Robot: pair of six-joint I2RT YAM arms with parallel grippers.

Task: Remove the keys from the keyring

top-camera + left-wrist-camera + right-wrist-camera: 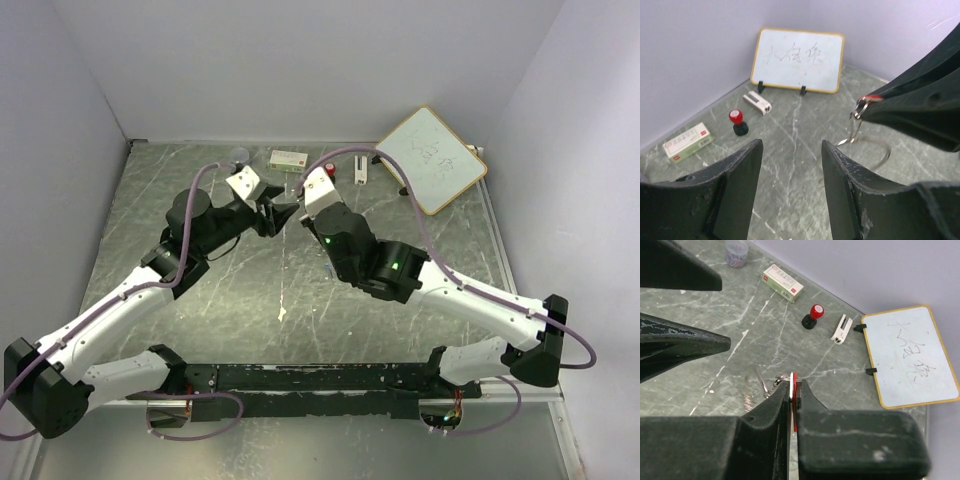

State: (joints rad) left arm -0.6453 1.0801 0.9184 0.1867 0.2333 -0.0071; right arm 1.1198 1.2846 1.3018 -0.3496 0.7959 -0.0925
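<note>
One key, the red one, was pinched in the right hand over the counter, near the middle of its back edge. The ring hung from it, so it looked not off yet. The left hand was spread open close by. A blue key showed, small, below the right hand.

Red key: only thin edge of head visible; rest of head and blade hidden between pinched fingers of right gripper.
Keyring: blurred in left wrist view, too small to make out in top view.
Silver pieces beside ring: blurred, cannot tell which is key blade.
Left gripper: finger bases cut off by bottom edge.
Cup: cut off by top edge.
Whiteboard: writing not readable.
</note>
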